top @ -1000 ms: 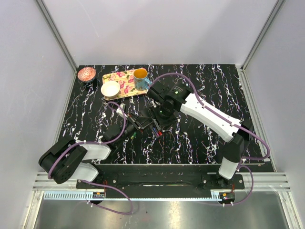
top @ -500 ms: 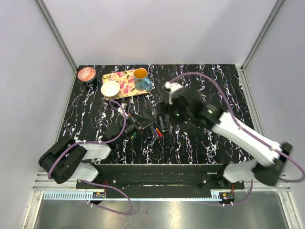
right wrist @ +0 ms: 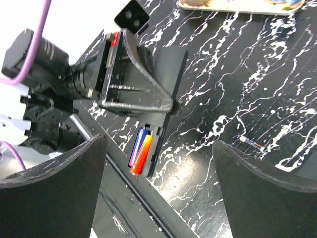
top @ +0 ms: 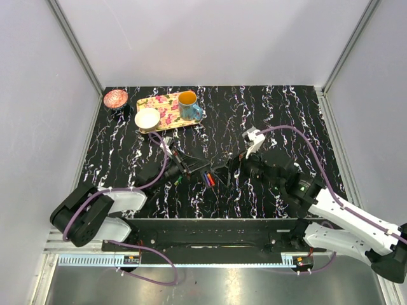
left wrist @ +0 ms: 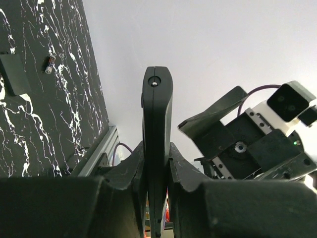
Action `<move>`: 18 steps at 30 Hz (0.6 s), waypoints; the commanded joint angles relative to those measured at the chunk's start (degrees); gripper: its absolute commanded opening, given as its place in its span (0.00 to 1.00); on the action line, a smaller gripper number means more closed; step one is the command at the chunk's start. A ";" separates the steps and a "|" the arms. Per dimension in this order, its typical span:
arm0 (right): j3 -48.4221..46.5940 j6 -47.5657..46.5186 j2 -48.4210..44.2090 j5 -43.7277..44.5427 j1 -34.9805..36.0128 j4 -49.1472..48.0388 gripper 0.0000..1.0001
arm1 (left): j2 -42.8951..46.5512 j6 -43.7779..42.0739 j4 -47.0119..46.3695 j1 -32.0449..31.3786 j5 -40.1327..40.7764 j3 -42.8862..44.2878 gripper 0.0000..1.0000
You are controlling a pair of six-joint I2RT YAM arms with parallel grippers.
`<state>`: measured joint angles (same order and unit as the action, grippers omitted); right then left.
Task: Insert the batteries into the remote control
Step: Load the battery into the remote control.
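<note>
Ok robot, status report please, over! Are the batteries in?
Left gripper shut on the remote control. Right gripper open, empty. Coloured batteries sit in its recess; loose batteries lie on the table. Nothing blocking.

My left gripper (top: pixel 186 166) clamps the remote (top: pixel 205 174) on edge, barring its left side. My right gripper (top: pixel 227 173) gapes just right of it, facing the recess unhindered. Bare table (top: pixel 286 121) stretches behind; the tray (top: pixel 166 114) stands well apart.
</note>
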<state>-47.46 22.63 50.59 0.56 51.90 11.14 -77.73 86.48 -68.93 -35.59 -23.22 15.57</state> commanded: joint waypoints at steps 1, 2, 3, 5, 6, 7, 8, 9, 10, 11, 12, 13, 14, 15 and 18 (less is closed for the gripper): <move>3.16 -2.24 -1.46 -7.14 -0.04 -8.23 0.95 | 5.13 -0.51 5.36 1.05 -2.26 5.59 0.00; 3.51 -2.50 -1.54 -8.98 -0.13 -8.84 0.95 | 5.92 -1.91 7.73 1.31 -2.35 6.30 0.00; 4.30 -2.77 -1.54 -9.86 -0.13 -9.11 0.94 | 6.62 -2.45 11.06 1.40 -2.27 7.01 0.00; 5.18 -2.51 -1.98 -10.75 -0.13 -9.64 0.93 | 8.38 -3.33 13.37 1.93 -2.53 8.59 0.00; 6.14 -2.51 -2.25 -10.84 -0.13 -9.99 0.93 | 8.74 -3.51 15.03 2.19 -2.62 9.03 0.00; 6.50 -2.51 -2.51 -10.84 -0.04 -10.34 0.93 | 9.26 -3.77 15.83 2.37 -3.05 9.73 0.00; 7.03 -2.51 -3.03 -10.75 -0.04 -10.61 0.93 | 9.35 -4.12 16.45 2.55 -3.23 10.00 0.00; 7.90 -2.42 -3.39 -10.84 -0.13 -11.91 0.93 | 9.44 -4.12 17.06 2.81 -3.41 10.09 0.00; 8.35 -2.33 -3.65 -10.93 -0.13 -12.88 0.93 | 9.36 -3.95 17.07 2.90 -4.02 10.00 0.00; 8.70 -2.24 -4.00 -11.10 -0.04 -13.94 0.93 | 8.92 -3.34 16.90 3.07 -4.28 10.00 0.00; 9.31 -2.33 -4.09 -11.10 -0.04 -14.30 0.93 | 8.74 -2.98 16.29 3.25 -4.63 9.92 0.00; 9.58 -2.33 -4.09 -11.10 -0.04 -14.65 0.92 | 8.48 -2.63 15.76 3.16 -5.16 9.65 0.00; 9.58 -2.33 -4.01 -11.02 -0.13 -14.91 0.92 | 8.04 -1.85 15.14 3.34 -5.51 9.39 0.00; 10.02 -2.33 -4.01 -11.02 -0.13 -15.09 0.91 | 7.78 -1.58 14.35 3.34 -5.78 9.21 0.00; 10.72 -2.50 -4.27 -10.84 -0.13 -15.97 0.90 | 8.03 -0.79 13.65 3.34 -6.22 8.60 0.00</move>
<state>-37.43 21.12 47.35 -9.34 51.90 0.05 -69.89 84.07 -52.18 -32.53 -27.22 23.88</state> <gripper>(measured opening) 0.912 0.200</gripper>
